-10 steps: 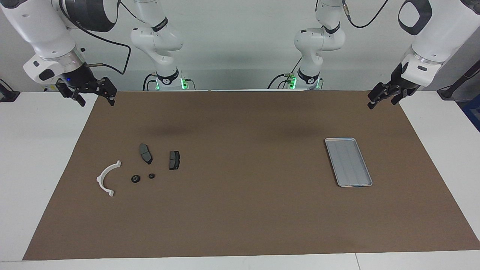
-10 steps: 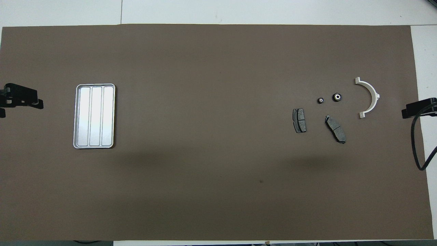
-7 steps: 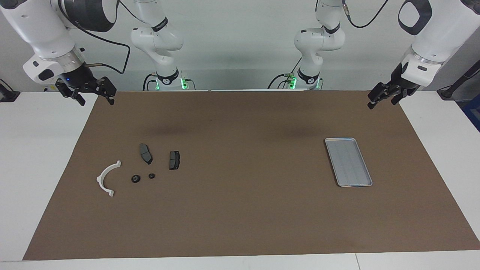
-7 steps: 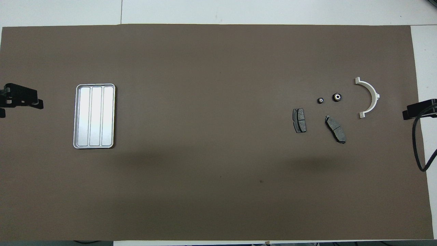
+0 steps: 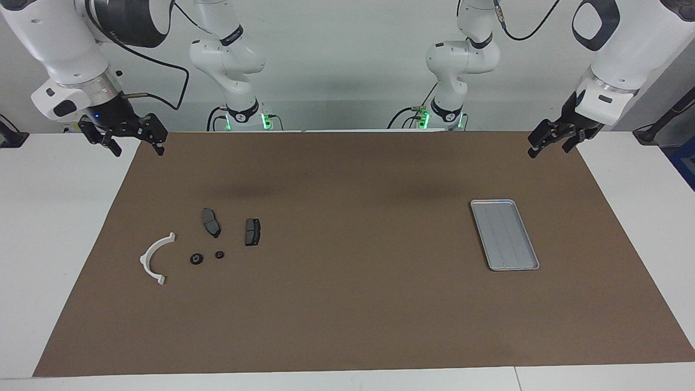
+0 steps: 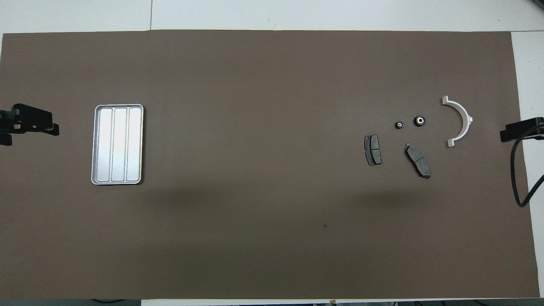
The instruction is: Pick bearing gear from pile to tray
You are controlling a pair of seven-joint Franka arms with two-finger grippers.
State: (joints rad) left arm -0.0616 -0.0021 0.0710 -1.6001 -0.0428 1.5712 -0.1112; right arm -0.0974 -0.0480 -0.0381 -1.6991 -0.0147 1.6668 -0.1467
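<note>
The pile lies on the brown mat toward the right arm's end. It holds two small black round bearing gears [image 5: 196,259] [image 5: 219,254], a white half-ring bracket [image 5: 145,256] and two dark grey brake pads [image 5: 210,222] [image 5: 252,232]. In the overhead view the gears [image 6: 420,120] [image 6: 399,124] sit between the bracket and the pads. The silver tray [image 5: 505,234] lies with nothing in it toward the left arm's end. My right gripper [image 5: 138,149] hangs open over the mat's edge, well away from the pile. My left gripper [image 5: 549,150] hangs open over the mat's edge, apart from the tray.
The brown mat [image 5: 347,304] covers most of the white table. A black cable [image 6: 519,178] loops down near the right gripper at the mat's edge. Two more arm bases [image 5: 239,114] [image 5: 448,114] stand at the robots' side of the table.
Both grippers have shifted a little. The left one has crept toward the tray and the right one has edged slightly along the mat's edge. The parts and tray have not moved.
</note>
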